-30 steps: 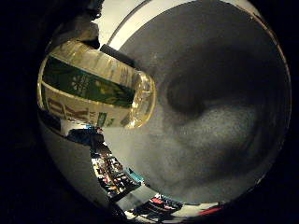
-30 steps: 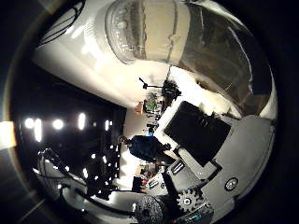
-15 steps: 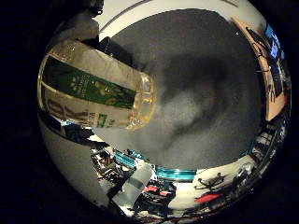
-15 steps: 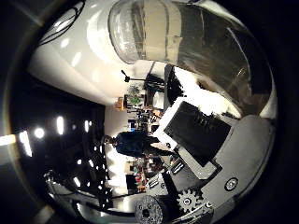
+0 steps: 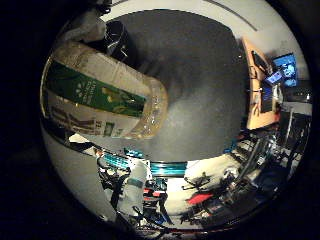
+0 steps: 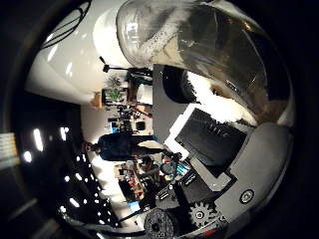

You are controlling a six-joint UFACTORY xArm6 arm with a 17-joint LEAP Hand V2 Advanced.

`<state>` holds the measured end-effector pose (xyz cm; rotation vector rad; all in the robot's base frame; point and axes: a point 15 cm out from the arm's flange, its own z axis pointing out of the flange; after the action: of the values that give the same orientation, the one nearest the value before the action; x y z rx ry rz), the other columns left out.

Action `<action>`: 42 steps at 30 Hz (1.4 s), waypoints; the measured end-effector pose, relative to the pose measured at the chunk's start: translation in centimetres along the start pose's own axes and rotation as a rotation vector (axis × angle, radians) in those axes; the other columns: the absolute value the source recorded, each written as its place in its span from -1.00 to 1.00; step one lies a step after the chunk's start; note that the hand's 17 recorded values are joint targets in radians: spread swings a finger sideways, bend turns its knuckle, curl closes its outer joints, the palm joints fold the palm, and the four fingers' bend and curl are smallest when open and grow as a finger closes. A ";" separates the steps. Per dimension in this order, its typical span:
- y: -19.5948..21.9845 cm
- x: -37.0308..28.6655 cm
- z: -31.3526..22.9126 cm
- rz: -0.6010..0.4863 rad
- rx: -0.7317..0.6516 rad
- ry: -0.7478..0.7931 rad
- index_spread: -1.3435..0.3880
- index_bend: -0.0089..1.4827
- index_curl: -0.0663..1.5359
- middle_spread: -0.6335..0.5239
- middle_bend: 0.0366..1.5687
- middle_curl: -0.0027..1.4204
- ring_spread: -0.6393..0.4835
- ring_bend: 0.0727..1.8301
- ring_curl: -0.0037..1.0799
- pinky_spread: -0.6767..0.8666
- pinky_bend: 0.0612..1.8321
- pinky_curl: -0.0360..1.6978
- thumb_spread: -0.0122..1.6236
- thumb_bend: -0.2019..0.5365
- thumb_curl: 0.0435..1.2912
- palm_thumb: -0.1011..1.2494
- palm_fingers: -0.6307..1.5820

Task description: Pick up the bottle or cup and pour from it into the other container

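Clear plastic bottle (image 5: 102,97) (green label)

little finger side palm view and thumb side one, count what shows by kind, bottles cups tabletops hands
clear plastic bottle with a green label: 1
cup: 0 that I can make out
grey tabletop: 1
white and black hand: 1
total: 3

One clear bottle (image 5: 100,97) with green label, close to palm. One dark grey tabletop (image 5: 200,90) beneath it. One orange desk (image 5: 257,92) beyond table edge, one lit screen (image 5: 285,65) on it, possibly more. One hand (image 6: 219,149), black and white parts.
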<state>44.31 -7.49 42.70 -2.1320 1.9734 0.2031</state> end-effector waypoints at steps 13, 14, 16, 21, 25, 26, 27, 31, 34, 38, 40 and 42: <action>-2.0 -2.2 -1.6 -0.088 -0.040 0.363 0.34 0.61 0.07 -0.06 0.73 -0.01 -0.16 0.57 0.15 -0.42 0.40 -0.01 -0.45 -0.51 0.48 0.64 0.62; -2.1 -2.1 -1.6 -0.096 -0.046 0.395 0.34 0.61 0.07 -0.06 0.73 -0.01 -0.16 0.57 0.15 -0.42 0.40 -0.01 -0.45 -0.51 0.48 0.64 0.63; -2.3 -1.9 -1.8 -0.116 -0.060 0.474 0.34 0.60 0.07 -0.06 0.73 0.00 -0.16 0.58 0.15 -0.42 0.39 -0.01 -0.45 -0.51 0.48 0.63 0.63; -3.3 -1.6 -2.0 -0.155 -0.091 0.637 0.34 0.60 0.07 -0.05 0.72 0.00 -0.15 0.58 0.14 -0.42 0.38 0.00 -0.45 -0.51 0.49 0.63 0.63; -4.5 -2.2 -2.1 -0.193 -0.097 0.751 0.34 0.60 0.07 -0.05 0.72 0.00 -0.15 0.58 0.14 -0.43 0.38 0.00 -0.44 -0.51 0.48 0.62 0.63; -4.8 -2.5 -2.0 -0.202 -0.097 0.773 0.34 0.60 0.07 -0.05 0.72 0.00 -0.15 0.58 0.14 -0.43 0.38 0.01 -0.44 -0.51 0.48 0.62 0.63; -5.0 -2.8 -1.9 -0.210 -0.098 0.796 0.34 0.60 0.07 -0.05 0.72 0.00 -0.15 0.58 0.14 -0.43 0.38 0.01 -0.44 -0.51 0.48 0.62 0.63; -6.0 -3.9 -1.3 -0.244 -0.113 0.883 0.34 0.60 0.07 -0.05 0.72 0.00 -0.15 0.58 0.14 -0.43 0.37 0.01 -0.45 -0.51 0.48 0.62 0.63; -6.6 -5.0 -0.1 -0.260 -0.131 0.933 0.34 0.60 0.07 -0.05 0.72 0.00 -0.15 0.58 0.14 -0.43 0.37 0.01 -0.45 -0.51 0.48 0.62 0.63; -7.3 -6.3 0.9 -0.281 -0.139 0.995 0.34 0.60 0.07 -0.05 0.72 0.01 -0.15 0.58 0.14 -0.43 0.37 0.02 -0.46 -0.51 0.47 0.62 0.63; -7.8 -6.9 1.2 -0.300 -0.144 1.052 0.34 0.60 0.07 -0.05 0.71 0.01 -0.15 0.58 0.14 -0.43 0.37 0.02 -0.46 -0.51 0.47 0.62 0.63; -8.2 -7.6 1.3 -0.318 -0.149 1.107 0.34 0.60 0.07 -0.05 0.71 0.01 -0.15 0.58 0.14 -0.43 0.37 0.02 -0.46 -0.51 0.47 0.62 0.63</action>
<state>51.94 0.67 44.02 -2.9549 1.9942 -1.1461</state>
